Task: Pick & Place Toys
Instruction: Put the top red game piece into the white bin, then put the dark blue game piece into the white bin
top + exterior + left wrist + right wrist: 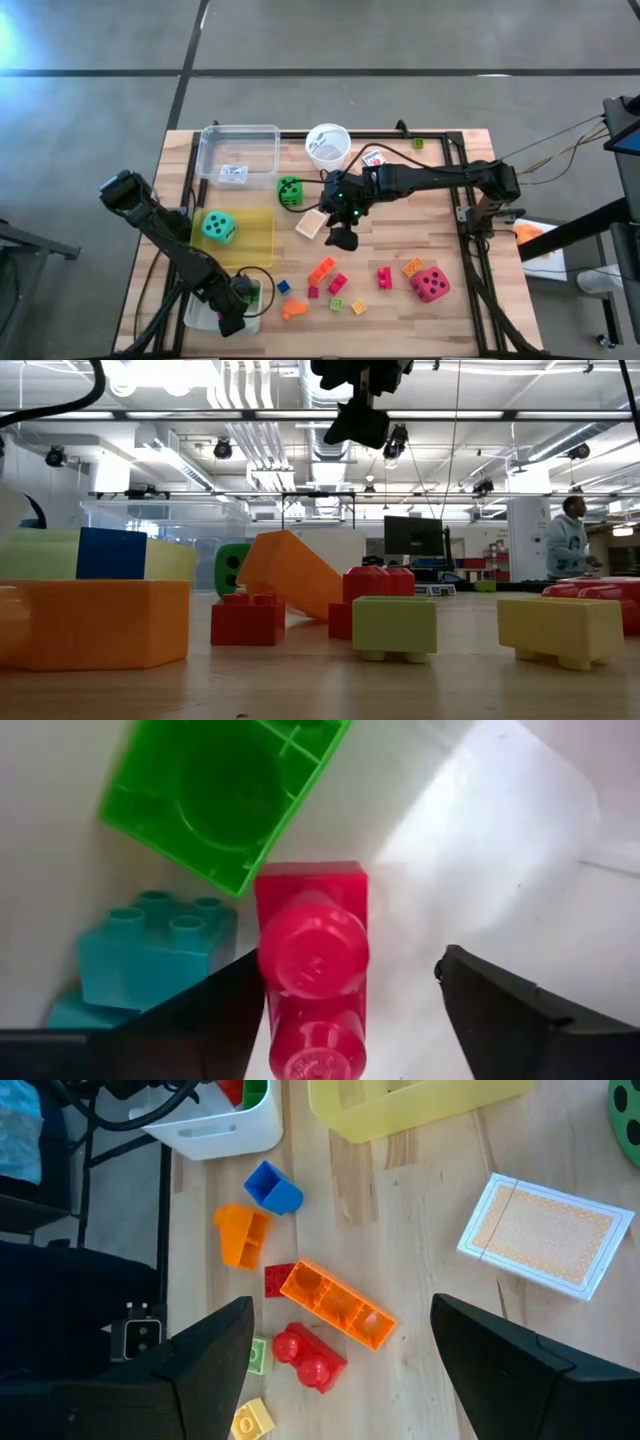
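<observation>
The wooden surface carries three trays along its left side: a clear tray at the far edge, a yellow tray holding a teal die, and a white tray at the near left corner. The left hand is down inside that white tray, fingers spread, with a red block lying loose between them beside a green block and a teal block; the drop-off step looks just finished. The red block's long axis runs across the line from finger to finger, studs facing the wrist camera.

The right hand hovers open above mid-surface, holding nothing. Below it lie a card pack, a long orange block set slantwise, a red two-stud block and a small blue block. Its next move likely calls for descending and turning to straddle the orange block across its narrow width.
</observation>
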Motion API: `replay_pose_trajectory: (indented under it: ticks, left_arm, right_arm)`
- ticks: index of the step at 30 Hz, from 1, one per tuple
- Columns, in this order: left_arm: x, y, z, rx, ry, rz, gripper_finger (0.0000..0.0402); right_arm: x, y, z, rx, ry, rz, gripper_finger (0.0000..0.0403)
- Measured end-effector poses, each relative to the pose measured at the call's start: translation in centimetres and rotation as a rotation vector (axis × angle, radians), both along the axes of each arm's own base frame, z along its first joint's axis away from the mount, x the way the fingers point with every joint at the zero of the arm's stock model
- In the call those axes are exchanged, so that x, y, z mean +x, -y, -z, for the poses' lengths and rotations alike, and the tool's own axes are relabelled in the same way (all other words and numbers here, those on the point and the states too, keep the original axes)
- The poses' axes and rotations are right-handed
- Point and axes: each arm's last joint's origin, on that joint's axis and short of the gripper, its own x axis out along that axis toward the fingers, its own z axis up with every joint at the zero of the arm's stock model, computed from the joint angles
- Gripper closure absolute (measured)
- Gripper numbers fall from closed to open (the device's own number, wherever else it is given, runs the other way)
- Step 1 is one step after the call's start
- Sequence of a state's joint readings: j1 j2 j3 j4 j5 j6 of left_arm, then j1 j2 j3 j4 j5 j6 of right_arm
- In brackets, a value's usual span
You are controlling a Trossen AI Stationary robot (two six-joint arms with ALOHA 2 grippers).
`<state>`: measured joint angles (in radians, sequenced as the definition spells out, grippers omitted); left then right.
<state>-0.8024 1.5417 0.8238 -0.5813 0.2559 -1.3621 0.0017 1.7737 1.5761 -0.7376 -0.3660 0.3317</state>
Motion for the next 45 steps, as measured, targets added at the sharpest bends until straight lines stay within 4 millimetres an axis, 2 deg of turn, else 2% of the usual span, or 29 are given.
replay_pose_trajectory:
  ticks: [4,15,24,29,37,41,45]
  left_arm:
    - [0.0,0.0,0.0,-0.006,-0.009,-0.005,0.0098]
    - [-0.1,0.1,-0.2,-0.045,-0.061,-0.033,0.0095]
    - [-0.4,-0.1,-1.6,-0.094,-0.033,-0.037,0.0097]
    - [-0.7,-0.4,-3.1,-0.148,0.002,-0.052,0.0099]
    - [-1.6,-2.1,-7.1,-0.275,0.1,-0.142,0.0099]
    - [-1.7,-3.6,-8.7,-0.278,0.197,-0.249,0.0099]
    - [-1.0,-5.4,-9.2,-0.248,0.248,-0.345,0.0099]
  right_arm:
    - [0.0,0.0,0.0,0.0,0.0,0.0,0.0106]
    - [0.0,0.0,0.0,0.0,0.0,0.001,0.0106]
    - [0.0,0.0,0.0,0.0,0.0,0.001,0.0106]
    - [0.0,0.0,0.0,-0.002,-0.002,-0.002,0.0106]
    - [-0.8,-0.2,0.7,-0.119,-0.008,-0.178,0.0106]
    - [-1.2,0.0,1.3,-0.147,-0.076,-0.141,0.0106]
    - [-1.9,0.2,1.9,-0.197,-0.175,-0.082,0.0106]
